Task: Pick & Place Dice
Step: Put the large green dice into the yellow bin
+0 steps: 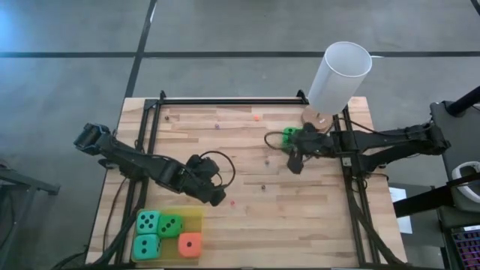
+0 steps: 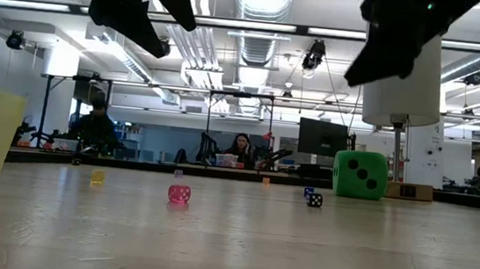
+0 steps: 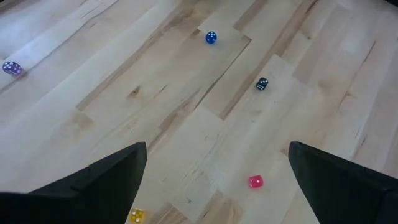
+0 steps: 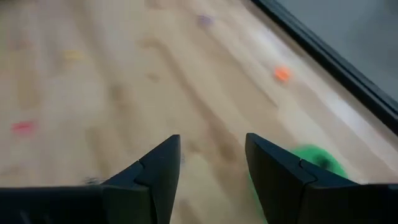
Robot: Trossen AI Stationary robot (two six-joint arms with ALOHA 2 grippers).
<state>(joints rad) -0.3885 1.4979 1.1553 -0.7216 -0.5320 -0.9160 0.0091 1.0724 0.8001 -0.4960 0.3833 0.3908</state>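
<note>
Nearest me, four dice (image 1: pixel 168 234) sit in the yellow tray (image 1: pixel 196 216) at the table's front left: two teal, one green, one orange-red. Just beyond the tray my left gripper (image 1: pixel 217 198) hangs above the wood, fingers spread wide, holding nothing. Farther back, my right gripper (image 1: pixel 295 166) is parted and empty too, with the fifth, green die (image 1: pixel 289 135) just behind it, near the white cylinder (image 1: pixel 339 76).
</note>
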